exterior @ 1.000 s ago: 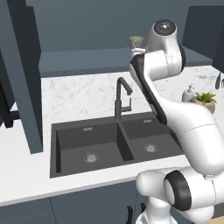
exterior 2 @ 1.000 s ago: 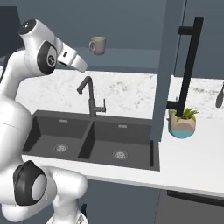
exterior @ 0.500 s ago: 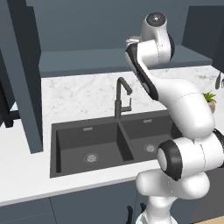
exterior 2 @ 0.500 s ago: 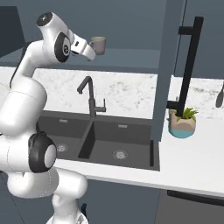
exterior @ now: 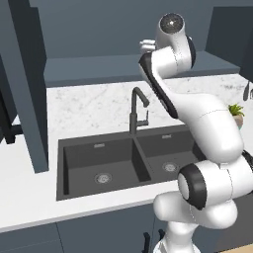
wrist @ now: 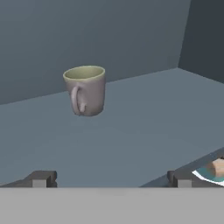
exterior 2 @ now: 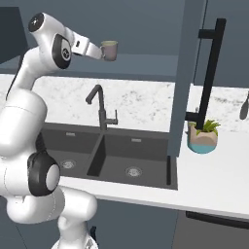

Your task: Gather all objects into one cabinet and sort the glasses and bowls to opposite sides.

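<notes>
My arm reaches up to the cabinet (exterior 2: 146,65) over the sink (exterior 2: 104,155). My pincer (wrist: 109,178) stands spread wide, holding nothing, its tips at the shelf's front edge. In the hand view a cup (wrist: 85,89) stands upright on the shelf floor, left of the middle, well ahead of my fingers (wrist: 41,178) and apart from them; it has a handle facing me. In the right base view the cup (exterior 2: 109,50) sits just past my pincer (exterior 2: 99,50). Farther right, a small potted plant (exterior 2: 203,137) stands on the counter (exterior 2: 214,180).
</notes>
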Robot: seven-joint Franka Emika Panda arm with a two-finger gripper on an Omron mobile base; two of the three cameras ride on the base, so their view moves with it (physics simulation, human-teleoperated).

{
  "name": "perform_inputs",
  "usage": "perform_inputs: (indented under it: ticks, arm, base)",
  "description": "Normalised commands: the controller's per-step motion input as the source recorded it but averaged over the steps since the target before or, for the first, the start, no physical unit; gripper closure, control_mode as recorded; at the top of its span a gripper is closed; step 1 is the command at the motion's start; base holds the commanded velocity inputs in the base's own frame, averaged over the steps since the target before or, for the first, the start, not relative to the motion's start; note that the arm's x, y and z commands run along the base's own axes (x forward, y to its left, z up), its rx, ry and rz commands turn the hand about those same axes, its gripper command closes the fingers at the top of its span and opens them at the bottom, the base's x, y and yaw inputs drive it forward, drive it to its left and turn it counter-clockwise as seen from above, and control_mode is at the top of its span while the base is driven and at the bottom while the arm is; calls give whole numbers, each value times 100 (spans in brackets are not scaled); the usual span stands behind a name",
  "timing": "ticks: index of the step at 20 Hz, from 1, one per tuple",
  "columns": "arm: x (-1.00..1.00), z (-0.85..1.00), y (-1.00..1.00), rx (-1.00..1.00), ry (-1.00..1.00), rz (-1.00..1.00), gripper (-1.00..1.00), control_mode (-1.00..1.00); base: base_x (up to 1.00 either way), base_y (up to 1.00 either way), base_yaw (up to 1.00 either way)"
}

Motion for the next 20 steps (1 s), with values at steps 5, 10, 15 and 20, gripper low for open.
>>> perform_inputs:
  ticks: [5,10,15,20]
  arm:
    - [4,0,5,0,0,0,-100,-100]
    - [78,0,0,-1,0,0,-100,-100]
    - [91,-8,0,-5,-5,0,-100,-100]
    - [18,0,3,-7,-6,0,-100,-100]
  base:
    - [0,0,0]
    - [0,0,0]
    - [0,0,0]
    - [0,0,0]
